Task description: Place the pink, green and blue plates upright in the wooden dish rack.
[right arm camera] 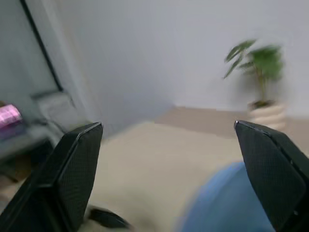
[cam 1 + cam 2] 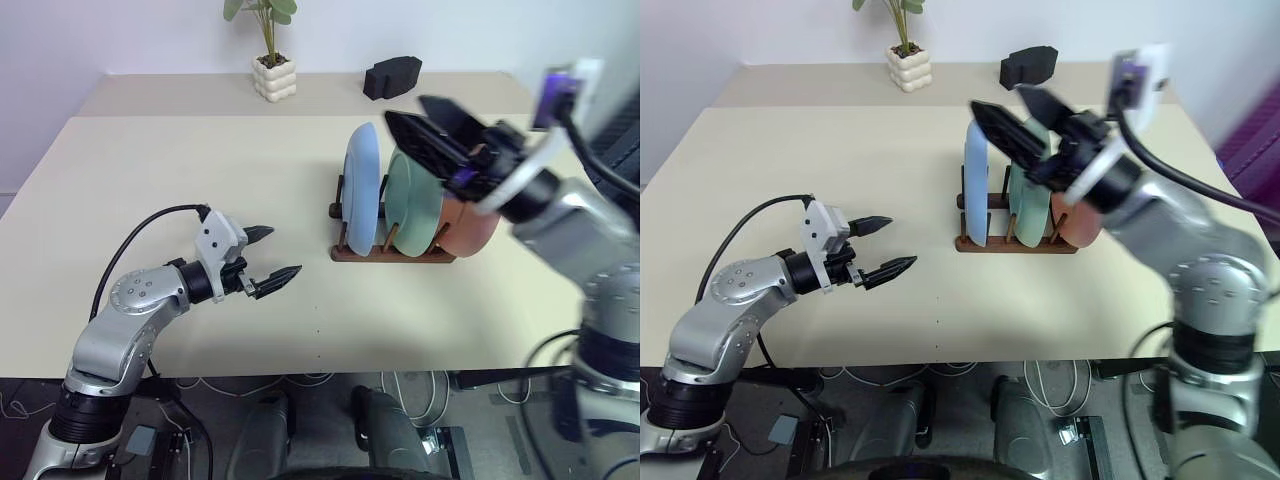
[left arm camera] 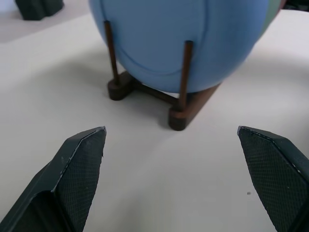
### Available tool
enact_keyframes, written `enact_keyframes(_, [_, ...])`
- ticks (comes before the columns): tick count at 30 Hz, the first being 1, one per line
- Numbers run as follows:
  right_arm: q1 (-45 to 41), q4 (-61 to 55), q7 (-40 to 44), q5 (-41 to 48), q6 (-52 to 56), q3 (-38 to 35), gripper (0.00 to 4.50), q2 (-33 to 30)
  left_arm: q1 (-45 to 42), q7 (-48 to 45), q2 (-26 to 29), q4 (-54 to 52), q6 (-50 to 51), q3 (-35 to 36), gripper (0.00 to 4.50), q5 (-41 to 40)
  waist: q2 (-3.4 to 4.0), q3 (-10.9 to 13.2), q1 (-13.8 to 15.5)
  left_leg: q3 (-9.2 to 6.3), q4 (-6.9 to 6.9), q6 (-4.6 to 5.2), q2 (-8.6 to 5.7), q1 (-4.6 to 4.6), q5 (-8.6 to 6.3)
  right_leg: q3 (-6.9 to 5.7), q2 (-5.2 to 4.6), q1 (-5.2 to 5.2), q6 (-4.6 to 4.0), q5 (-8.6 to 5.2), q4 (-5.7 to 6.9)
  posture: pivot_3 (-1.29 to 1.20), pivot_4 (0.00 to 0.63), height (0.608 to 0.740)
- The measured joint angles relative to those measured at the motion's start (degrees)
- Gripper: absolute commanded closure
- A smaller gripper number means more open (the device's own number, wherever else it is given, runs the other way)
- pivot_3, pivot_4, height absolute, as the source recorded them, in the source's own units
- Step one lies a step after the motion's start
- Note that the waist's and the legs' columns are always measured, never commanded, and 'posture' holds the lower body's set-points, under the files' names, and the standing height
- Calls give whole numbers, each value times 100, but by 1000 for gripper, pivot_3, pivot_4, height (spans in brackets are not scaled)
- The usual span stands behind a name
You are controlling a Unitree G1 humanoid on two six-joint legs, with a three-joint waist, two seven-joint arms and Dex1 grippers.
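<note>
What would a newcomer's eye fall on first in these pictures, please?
Probably the three plates standing upright in the wooden dish rack on the table's right half: blue plate, green plate, pink plate. Next, the right gripper, fingers open, raised just above them, while the open left gripper hovers to their left.

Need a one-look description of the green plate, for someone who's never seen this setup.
On the beige table a small dark wooden rack stands to the right of centre, holding three upright plates. The green plate is the middle one, mint-coloured, between the blue plate on the robot's left and the pink plate on its right.
</note>
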Motion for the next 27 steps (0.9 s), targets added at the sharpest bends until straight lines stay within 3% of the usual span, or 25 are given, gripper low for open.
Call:
enact_keyframes(3, [1114,141,1029,-467,-158,-857,70,-596,-8,3,-38,119,-113,5,0,58,-1,-1,48,2,0,2,-1,2,-1,0,0,5,3,-2,0,0,150,736])
enact_keyframes(8, [2575,374,2352,-735,-387,-2088,70,-656,-37,-28,-68,511,-341,10,0,177,2,-2,73,9,5,2,3,12,-1,4,4,9,2,-2,5,0,150,736])
enact_keyframes(14, [4278,471,3314,-1609,-752,-2362,70,-289,9,-142,-60,1293,-908,83,0,346,3,-4,101,10,11,2,3,14,-2,4,1,12,8,-7,3,0,150,736])
enact_keyframes(19, [4451,752,3553,-2541,-1272,-1951,70,-244,33,-253,-9,1560,-1049,115,0,399,4,-5,88,11,13,1,5,14,-2,5,-1,12,10,-8,2,0,150,736])
enact_keyframes(27, [4134,1526,3747,-3220,-1739,-1431,70,-206,175,-311,164,1531,-992,389,0,362,5,-5,104,11,12,1,4,13,-2,5,-2,12,8,-8,2,0,150,736])
